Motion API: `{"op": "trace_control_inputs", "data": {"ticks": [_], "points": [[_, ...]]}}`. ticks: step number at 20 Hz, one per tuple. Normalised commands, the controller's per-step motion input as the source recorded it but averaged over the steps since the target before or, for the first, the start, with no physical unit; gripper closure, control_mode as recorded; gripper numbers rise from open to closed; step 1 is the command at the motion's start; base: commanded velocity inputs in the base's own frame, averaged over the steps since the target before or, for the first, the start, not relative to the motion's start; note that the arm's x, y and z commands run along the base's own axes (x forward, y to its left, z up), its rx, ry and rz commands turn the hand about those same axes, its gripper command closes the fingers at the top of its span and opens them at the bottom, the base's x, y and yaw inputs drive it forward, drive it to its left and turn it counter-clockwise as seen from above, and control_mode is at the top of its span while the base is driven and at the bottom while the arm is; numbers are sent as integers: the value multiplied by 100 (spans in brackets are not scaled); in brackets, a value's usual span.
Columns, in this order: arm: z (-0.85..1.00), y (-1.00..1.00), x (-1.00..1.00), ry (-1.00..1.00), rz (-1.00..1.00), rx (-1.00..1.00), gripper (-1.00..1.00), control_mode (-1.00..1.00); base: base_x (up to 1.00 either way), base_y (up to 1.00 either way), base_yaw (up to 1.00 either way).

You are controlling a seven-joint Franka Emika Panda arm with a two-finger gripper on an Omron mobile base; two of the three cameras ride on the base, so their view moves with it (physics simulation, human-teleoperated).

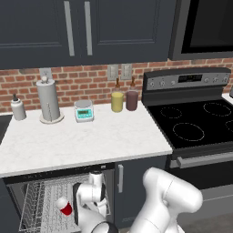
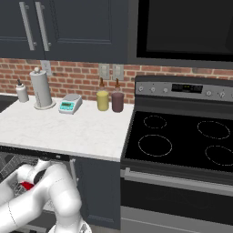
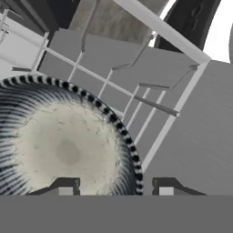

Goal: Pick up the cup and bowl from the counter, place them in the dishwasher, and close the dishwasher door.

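The grey bowl point(image 3: 68, 145), ribbed outside and speckled inside, lies in the dishwasher's wire rack point(image 3: 152, 105), right under my gripper point(image 3: 116, 189). The two fingertips stand apart, one over the bowl's inside and one outside its rim, touching nothing, so the gripper is open. My hand point(image 1: 92, 196) reaches down into the dishwasher point(image 1: 41, 200) below the counter point(image 1: 91, 136). The red cup point(image 1: 65, 207) lies tilted in the rack just left of the hand, and shows as a red patch point(image 2: 27, 185) behind the arm. The dishwasher door is open beneath the rack.
On the counter's back edge stand a paper towel holder point(image 1: 49, 101), a small scale point(image 1: 83, 110), yellow point(image 1: 117, 101) and maroon point(image 1: 132, 100) canisters and a soap bottle point(image 1: 17, 108). The black stovetop point(image 1: 195, 123) lies to the right. A navy cabinet door point(image 1: 136, 186) flanks the dishwasher.
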Motion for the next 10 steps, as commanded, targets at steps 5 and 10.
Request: {"op": "trace_control_inputs", "data": {"ticks": [5,10], "points": [[29,0,0,0,0,0,-100,-100,0,0,0],[61,0,-5,-5,0,0,-100,-100,0,0,0]]}}
